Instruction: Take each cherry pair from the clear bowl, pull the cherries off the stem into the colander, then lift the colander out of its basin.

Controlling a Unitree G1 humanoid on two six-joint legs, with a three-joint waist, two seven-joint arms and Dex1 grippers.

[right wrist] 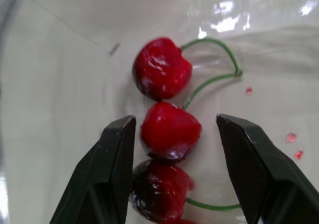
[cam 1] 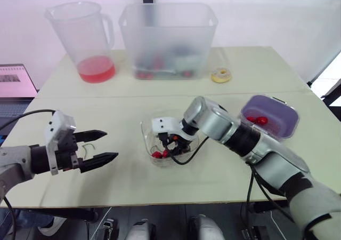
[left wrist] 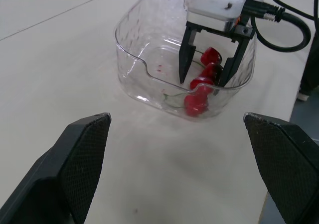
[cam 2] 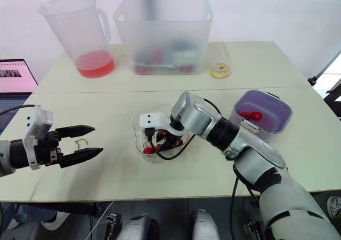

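While the left gripper (cam 1: 110,145) hovers over the near left part of the worktop (cam 1: 96,104), its fingers are spread wide apart and hold nothing. Beyond it, at the centre of the worktop, stands the clear bowl (cam 1: 145,129). The right gripper (cam 1: 169,144) reaches down into this bowl with its fingers open. In the right wrist view, the fingers straddle one cherry (right wrist: 171,132) of a cherry pair (right wrist: 162,69) whose green stems join at one point; neither finger presses on the fruit. A darker cherry (right wrist: 158,191) lies just beside it. To the right, slightly farther off, sits the purple colander (cam 1: 278,110), containing red cherries. Along the far edge stand a pitcher (cam 1: 88,34) of red liquid, a translucent bin (cam 1: 168,34) and a yellow ring (cam 1: 220,76).
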